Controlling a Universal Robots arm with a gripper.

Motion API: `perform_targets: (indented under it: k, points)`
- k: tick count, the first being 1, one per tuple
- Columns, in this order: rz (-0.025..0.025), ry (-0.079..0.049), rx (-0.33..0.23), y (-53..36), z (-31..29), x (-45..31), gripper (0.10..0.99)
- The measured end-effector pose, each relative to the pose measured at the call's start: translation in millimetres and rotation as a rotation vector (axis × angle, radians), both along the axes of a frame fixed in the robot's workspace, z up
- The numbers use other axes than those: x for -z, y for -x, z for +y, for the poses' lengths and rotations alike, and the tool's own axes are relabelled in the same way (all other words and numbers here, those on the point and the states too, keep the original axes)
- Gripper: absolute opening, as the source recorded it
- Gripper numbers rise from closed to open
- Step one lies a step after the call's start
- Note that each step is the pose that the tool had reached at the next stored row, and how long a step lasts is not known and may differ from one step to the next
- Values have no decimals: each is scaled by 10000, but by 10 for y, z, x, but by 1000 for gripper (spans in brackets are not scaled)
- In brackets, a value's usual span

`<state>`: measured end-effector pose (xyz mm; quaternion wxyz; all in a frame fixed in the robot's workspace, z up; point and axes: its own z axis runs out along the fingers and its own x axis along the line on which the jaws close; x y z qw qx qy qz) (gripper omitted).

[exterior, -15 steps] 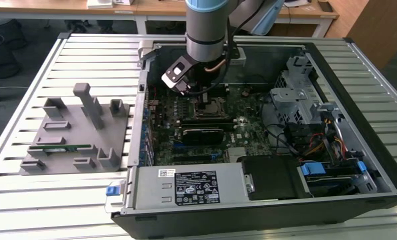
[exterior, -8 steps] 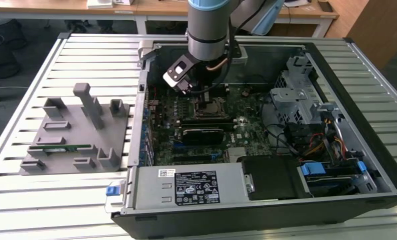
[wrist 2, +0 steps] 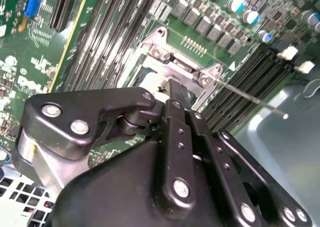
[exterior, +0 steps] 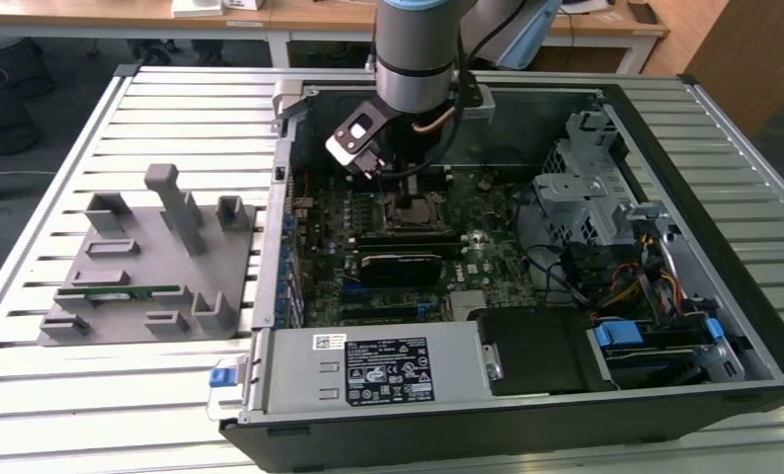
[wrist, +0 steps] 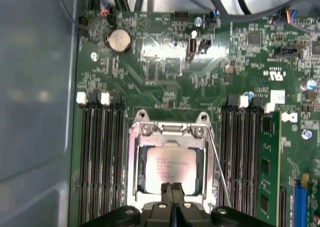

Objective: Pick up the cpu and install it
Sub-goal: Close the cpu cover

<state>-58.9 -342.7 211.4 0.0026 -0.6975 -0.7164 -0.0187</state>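
The gripper (wrist: 171,193) is low over the computer board (wrist: 165,62), inside the open computer case (exterior: 524,380). Its two fingers (wrist: 166,191) are pressed together, with nothing between them. Their tips sit right at the edge of the cpu (wrist: 169,168). The cpu lies flat in the metal socket frame (wrist: 136,152) on the board. Dark slots (wrist: 97,157) run on both sides of the frame. A green memory stick (wrist: 269,172) stands in a slot near the frame.
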Motion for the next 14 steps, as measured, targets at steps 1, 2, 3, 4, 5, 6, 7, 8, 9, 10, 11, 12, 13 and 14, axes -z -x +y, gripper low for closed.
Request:
perform_targets:
  k: [1,2,3,4,5,6,7,8,9,10,11,12,13,14]
  points:
    - [0,0,0,-13,0,0,106]
    - [0,0,0,-25,0,0,106]
    - [0,0,0,-35,0,0,106]
    - [0,0,0,-44,0,0,106]
    - [0,0,1,-55,0,0,106]
    - [0,0,0,-63,0,0,106]
    - [-1,-1,0,-69,0,0,106]
    - [0,0,0,-76,0,0,106]
    - [0,0,0,-83,0,0,106]
    - [0,0,0,-89,0,0,106]
    - [-1,-1,0,-94,0,0,106]
    - [0,-1,0,-98,0,0,106]
    - [-1,0,0,-102,0,0,106]
    - [0,-1,0,-105,0,0,106]
